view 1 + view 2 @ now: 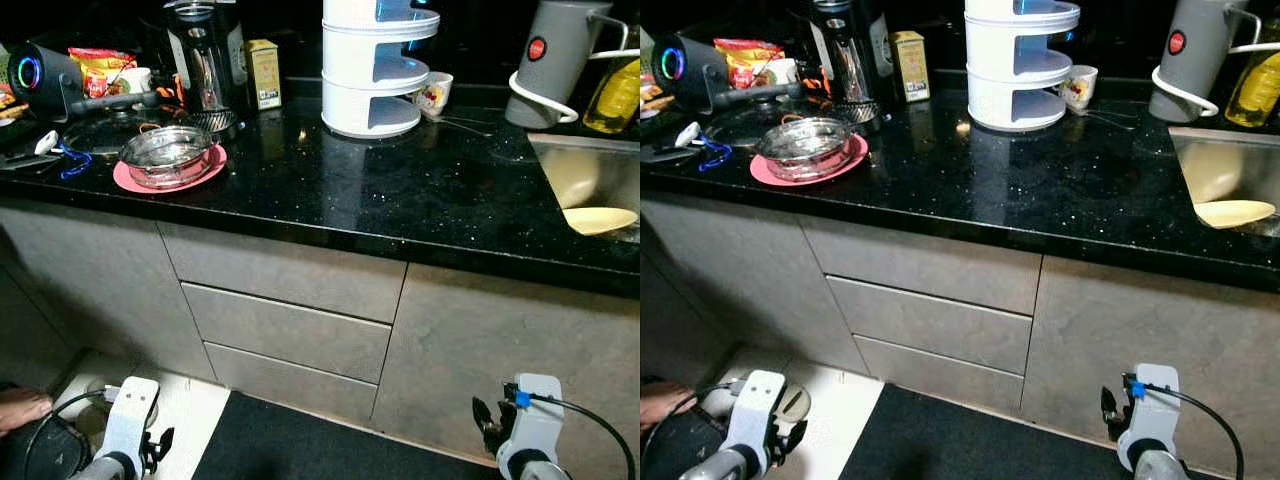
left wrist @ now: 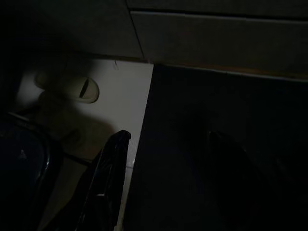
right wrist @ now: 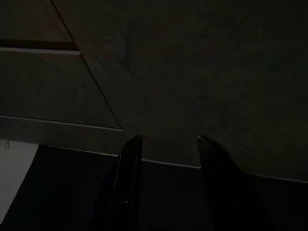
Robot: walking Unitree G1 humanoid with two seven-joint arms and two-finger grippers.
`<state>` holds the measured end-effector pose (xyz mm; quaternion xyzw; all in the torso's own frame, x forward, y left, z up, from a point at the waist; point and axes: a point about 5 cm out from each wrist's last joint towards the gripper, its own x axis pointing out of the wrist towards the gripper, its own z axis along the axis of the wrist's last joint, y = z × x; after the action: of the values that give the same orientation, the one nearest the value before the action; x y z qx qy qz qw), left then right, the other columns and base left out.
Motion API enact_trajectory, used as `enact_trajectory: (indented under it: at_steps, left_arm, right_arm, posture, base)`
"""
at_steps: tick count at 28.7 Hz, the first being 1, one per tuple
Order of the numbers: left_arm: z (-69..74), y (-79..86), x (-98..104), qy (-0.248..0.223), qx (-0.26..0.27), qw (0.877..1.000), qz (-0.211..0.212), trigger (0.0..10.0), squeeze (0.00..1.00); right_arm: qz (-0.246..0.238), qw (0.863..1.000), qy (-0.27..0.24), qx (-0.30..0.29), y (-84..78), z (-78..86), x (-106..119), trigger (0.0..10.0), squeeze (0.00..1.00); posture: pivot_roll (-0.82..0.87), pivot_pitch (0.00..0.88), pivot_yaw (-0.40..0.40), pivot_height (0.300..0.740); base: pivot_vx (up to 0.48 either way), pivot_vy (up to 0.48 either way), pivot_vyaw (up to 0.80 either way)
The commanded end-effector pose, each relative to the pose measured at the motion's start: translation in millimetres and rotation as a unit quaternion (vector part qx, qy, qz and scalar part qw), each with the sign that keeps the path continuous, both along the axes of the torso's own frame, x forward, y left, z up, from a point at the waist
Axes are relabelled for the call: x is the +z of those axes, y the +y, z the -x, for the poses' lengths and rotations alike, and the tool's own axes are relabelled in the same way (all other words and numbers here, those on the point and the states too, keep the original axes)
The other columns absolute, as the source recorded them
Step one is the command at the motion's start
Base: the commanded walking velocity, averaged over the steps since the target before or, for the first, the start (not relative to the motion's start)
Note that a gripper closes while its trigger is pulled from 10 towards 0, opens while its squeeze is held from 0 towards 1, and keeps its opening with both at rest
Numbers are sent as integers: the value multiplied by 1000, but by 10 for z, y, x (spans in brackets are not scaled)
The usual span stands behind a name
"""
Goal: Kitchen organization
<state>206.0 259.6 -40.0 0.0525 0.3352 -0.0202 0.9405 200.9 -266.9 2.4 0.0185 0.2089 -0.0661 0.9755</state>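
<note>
Across the upper half of the frame ran a black speckled countertop (image 1: pixel 400 200), glossy enough to mirror what stood on it. At upper left, a pink plate (image 1: pixel 135 179) carried a glass bowl (image 1: pixel 166 152), and behind it stood a dark blender jug (image 1: pixel 203 60), a yellow carton (image 1: pixel 264 72) and a black speaker with a glowing ring (image 1: pixel 35 72). A blue cord (image 1: pixel 72 162) lay near the counter's left edge. Top centre held a white tiered rack (image 1: pixel 375 65), with a small patterned cup (image 1: pixel 433 95) just beside its right side. At upper right stood a grey kettle (image 1: pixel 555 55) and a bottle of yellow oil (image 1: pixel 612 95). Below them the steel sink (image 1: pixel 560 150) was sunk into the counter, a pale yellow plate (image 1: pixel 598 219) lying inside it.

Under the counter, grey cabinet fronts filled the middle of the frame, with three drawers (image 1: pixel 290 330) stacked at centre. A dark mat (image 1: pixel 300 445) covered the floor at bottom centre, touching white tile (image 1: pixel 190 405) on its left. A person's foot (image 1: pixel 20 408) rested at the lower left edge.

Both arms hung low before the cabinets. The left gripper (image 2: pixel 159 139) hovered over the mat's edge, its jaws spread wide. The right gripper (image 3: pixel 168 142) faced the cabinet base, jaws parted and holding nothing.
</note>
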Motion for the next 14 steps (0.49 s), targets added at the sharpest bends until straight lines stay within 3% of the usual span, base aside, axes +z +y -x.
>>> enact_trajectory:
  at_steps: [1,7,14]
  left_arm:
    - [24,40,-7,-3,8,1000,12,10000,0]
    - [-1,39,32,-27,2,998,59,10000,0]
    - [-17,50,68,-39,-17,995,85,10000,0]
  right_arm:
    - [-20,1000,-10,-6,17,8,-27,10000,0]
    - [-48,998,-35,-20,-4,5,-15,10000,0]
    - [-63,997,-44,-22,-6,1,-31,10000,0]
  posture:
    - [-62,4,22,740]
    - [-58,0,14,740]
    - [-58,0,17,740]
  base:
    - [0,0,0]
    - [0,0,0]
    - [0,0,0]
